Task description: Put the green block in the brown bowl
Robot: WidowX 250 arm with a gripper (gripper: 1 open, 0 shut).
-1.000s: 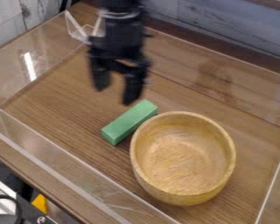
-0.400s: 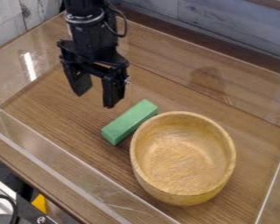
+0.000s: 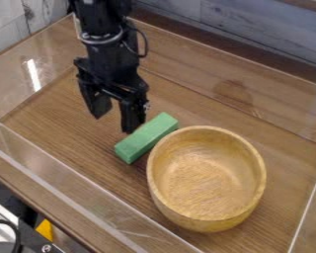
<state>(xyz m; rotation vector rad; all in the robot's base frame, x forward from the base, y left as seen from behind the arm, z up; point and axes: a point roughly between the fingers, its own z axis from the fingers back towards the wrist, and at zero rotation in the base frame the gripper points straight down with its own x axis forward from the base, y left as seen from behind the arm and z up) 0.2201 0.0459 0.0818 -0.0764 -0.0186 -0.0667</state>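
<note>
The green block [image 3: 146, 135] lies flat on the wooden table, just left of the brown bowl [image 3: 207, 176], with its far end near the bowl's rim. The bowl is empty, a light tan wood with a thick rim. My black gripper [image 3: 114, 112] hangs open above the table, just up and left of the block's far end. Its right finger [image 3: 131, 114] is close to the block, and nothing sits between the fingers.
Clear plastic walls [image 3: 42, 188] enclose the wooden table [image 3: 240, 94] at the front and left. A grey plank wall [image 3: 253, 25] runs behind.
The gripper swung left, then came back right and down toward the block. It stays open throughout. Block and bowl have not moved.
</note>
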